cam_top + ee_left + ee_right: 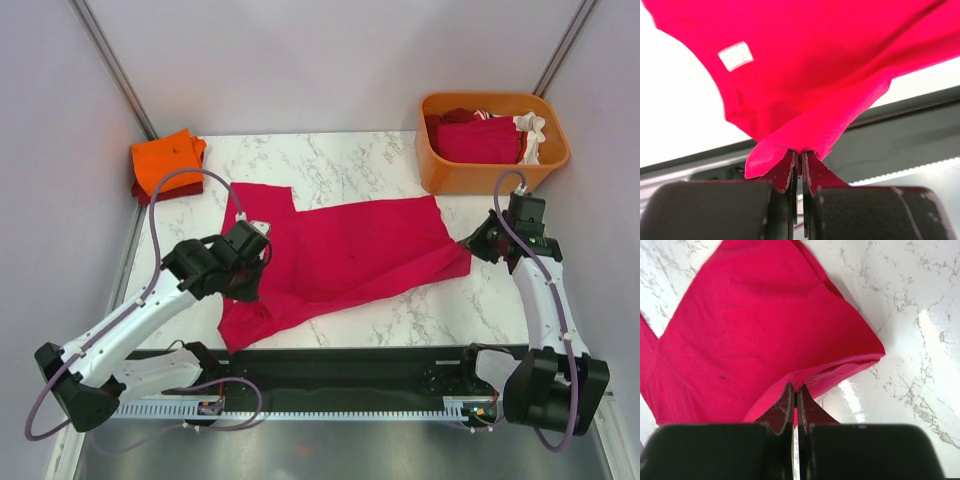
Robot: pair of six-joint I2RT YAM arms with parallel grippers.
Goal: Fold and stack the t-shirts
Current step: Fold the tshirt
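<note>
Where the crimson-pink t-shirt (350, 250) lies: across the middle of the table (350, 160), loosely spread and creased; one sleeve points toward the far edge, the lower part trails toward the near-left

Left gripper (255, 255): over the shirt's left side, nearer the table's left edge; jaws pressed together on a fold of the crimson-pink cloth

Left wrist view: fingertips (790, 167) meet with only a sliver between them; the cloth fans out from the left gripper (799, 152); a white label (736, 55) shows on the fabric beyond the pinch

Right gripper (475, 243): at the shirt's right-hand corner, toward the table's right edge; jaws closed tight on the hem

Right wrist view: the right gripper (796, 390) nips the near edge of the cloth; the corner beside it is rolled under, just above the marble; whether that corner touches the top, cannot tell

Orange t-shirt (165, 160): folded small, far-left corner of the table; it sits on a dark red folded shirt (150, 190), whose edge shows beneath

Orange tub (490, 180): far-right corner of the table, well apart from the folded pile; holds a dark red t-shirt (485, 140) and, at its right end, white cloth (530, 130), both bunched
</note>
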